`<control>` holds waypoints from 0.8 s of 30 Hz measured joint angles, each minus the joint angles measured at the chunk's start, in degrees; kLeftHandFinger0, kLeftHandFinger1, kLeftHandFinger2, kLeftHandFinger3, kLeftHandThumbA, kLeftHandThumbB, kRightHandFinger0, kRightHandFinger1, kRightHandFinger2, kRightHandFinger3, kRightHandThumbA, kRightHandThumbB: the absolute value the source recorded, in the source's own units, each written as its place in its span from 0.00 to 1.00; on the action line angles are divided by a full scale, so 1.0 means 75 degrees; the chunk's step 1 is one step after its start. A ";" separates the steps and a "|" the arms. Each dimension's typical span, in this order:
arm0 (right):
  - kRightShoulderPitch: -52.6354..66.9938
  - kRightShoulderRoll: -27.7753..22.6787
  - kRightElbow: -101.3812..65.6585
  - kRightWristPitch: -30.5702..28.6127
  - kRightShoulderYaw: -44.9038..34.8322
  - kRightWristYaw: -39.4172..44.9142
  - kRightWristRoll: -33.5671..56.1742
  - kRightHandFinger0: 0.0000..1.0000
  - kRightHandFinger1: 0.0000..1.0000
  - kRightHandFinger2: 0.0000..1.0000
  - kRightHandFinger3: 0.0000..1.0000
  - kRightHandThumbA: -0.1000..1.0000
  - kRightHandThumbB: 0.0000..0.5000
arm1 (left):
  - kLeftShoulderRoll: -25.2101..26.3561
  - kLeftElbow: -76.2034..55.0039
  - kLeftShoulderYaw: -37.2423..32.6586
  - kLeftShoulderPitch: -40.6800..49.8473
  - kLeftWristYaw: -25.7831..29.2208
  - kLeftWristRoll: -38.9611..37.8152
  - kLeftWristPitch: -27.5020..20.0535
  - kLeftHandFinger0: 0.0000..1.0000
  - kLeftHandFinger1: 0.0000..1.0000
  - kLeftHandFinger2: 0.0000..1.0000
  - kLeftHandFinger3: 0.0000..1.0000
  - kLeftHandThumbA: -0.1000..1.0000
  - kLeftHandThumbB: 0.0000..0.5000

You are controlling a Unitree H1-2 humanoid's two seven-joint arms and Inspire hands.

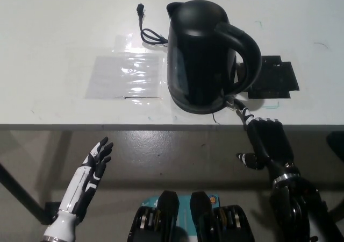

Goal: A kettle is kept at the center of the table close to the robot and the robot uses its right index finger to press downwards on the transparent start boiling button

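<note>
A black kettle [201, 54] stands near the front edge of the white table [64, 37], its handle turned to the right. The transparent button [231, 103] sits low at the foot of the handle. My black right hand [266, 140] reaches up from below the table edge, one finger stretched out with its tip at the button, the other fingers curled in. It holds nothing. My white left hand [92, 169] rests low at the left, below the table, fingers spread and empty.
A black power cord [146, 29] lies behind the kettle at its left. A clear plastic sheet [126, 74] is taped flat on the table left of the kettle. A black flat mat [275, 79] lies to the kettle's right.
</note>
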 measured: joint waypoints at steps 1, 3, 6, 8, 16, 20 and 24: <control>-0.0003 -0.0002 0.0029 0.0002 0.0000 0.0000 0.0001 0.00 0.00 0.00 1.00 1.00 0.52 | 0.0000 -0.0003 0.0000 -0.0006 -0.0001 -0.0001 0.0000 1.00 1.00 1.00 1.00 0.94 0.80; -0.0005 -0.0003 0.0080 0.0004 0.0000 0.0000 0.0004 0.00 0.00 0.00 1.00 1.00 0.52 | 0.0000 -0.0003 0.0000 -0.0008 0.0000 0.0007 0.0000 1.00 1.00 1.00 1.00 0.94 0.77; -0.0009 -0.0004 0.0133 0.0007 0.0001 -0.0001 0.0004 0.00 0.00 0.00 1.00 1.00 0.52 | 0.0000 -0.0002 0.0000 -0.0009 0.0000 0.0031 -0.0002 1.00 1.00 1.00 1.00 0.95 0.81; -0.0018 -0.0004 0.0163 0.0014 0.0001 0.0000 0.0004 0.00 0.00 0.00 1.00 1.00 0.52 | 0.0000 -0.0002 0.0000 -0.0010 0.0000 0.0039 -0.0003 1.00 1.00 1.00 1.00 0.94 0.77; -0.0115 -0.0004 0.0336 0.0028 0.0014 -0.0002 0.0004 0.00 0.00 0.00 1.00 1.00 0.52 | 0.0000 -0.0001 0.0000 -0.0018 0.0000 0.0037 -0.0008 1.00 1.00 1.00 1.00 0.94 0.79; -0.0222 -0.0004 0.0431 0.0030 0.0020 -0.0002 0.0010 0.00 0.00 0.00 1.00 1.00 0.51 | 0.0000 -0.0001 0.0001 -0.0028 -0.0001 0.0035 -0.0008 1.00 1.00 1.00 1.00 0.93 0.76; -0.0277 -0.0003 0.0461 0.0030 0.0024 -0.0006 0.0011 0.00 0.00 0.00 1.00 1.00 0.51 | 0.0001 -0.0001 0.0001 -0.0028 0.0000 0.0038 -0.0010 1.00 1.00 1.00 1.00 0.93 0.77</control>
